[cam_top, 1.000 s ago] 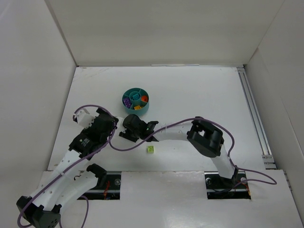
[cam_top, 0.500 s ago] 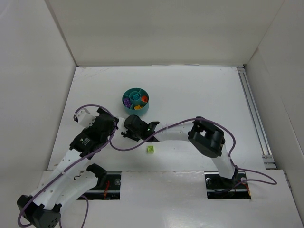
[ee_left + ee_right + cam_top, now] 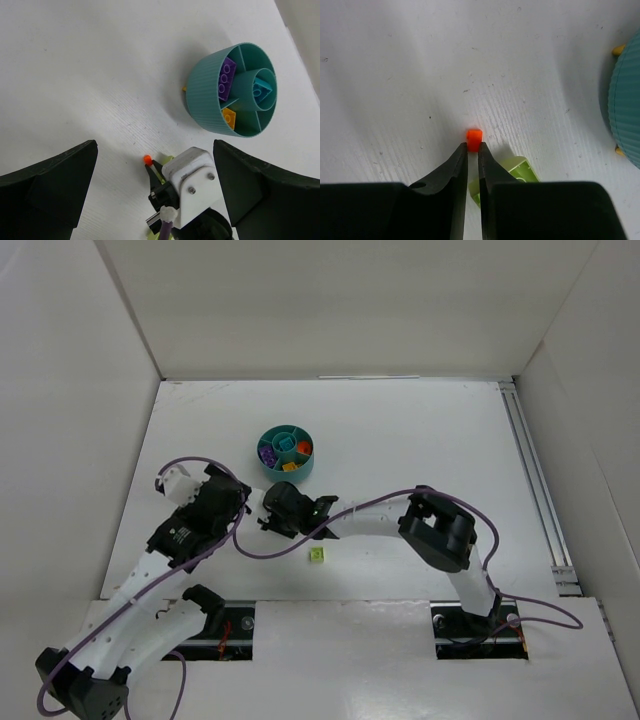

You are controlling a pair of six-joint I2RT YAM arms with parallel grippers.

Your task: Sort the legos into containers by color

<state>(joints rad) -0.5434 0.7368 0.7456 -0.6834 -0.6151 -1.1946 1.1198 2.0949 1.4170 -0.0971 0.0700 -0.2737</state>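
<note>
The teal dish (image 3: 286, 449) holds purple, yellow-orange, orange-red and teal bricks in separate compartments; it also shows in the left wrist view (image 3: 210, 85). My right gripper (image 3: 473, 146) is shut on the tiny rounded orange-red piece (image 3: 474, 139), held at its fingertips low over the table. It shows in the top view (image 3: 268, 524) just below the dish. A lime green brick (image 3: 512, 169) lies under its right finger. A second lime brick (image 3: 317, 555) lies further toward the near edge. My left gripper (image 3: 238, 502) is open wide and empty beside the right one, its jaws framing it.
White walls enclose the table on the left, back and right. Small yellow bits (image 3: 618, 49) show at the dish's foot. The right arm's elbow (image 3: 435, 530) and purple cables lie across the near middle.
Both grippers have shifted only slightly. The right gripper keeps the orange-red piece between its fingers.
</note>
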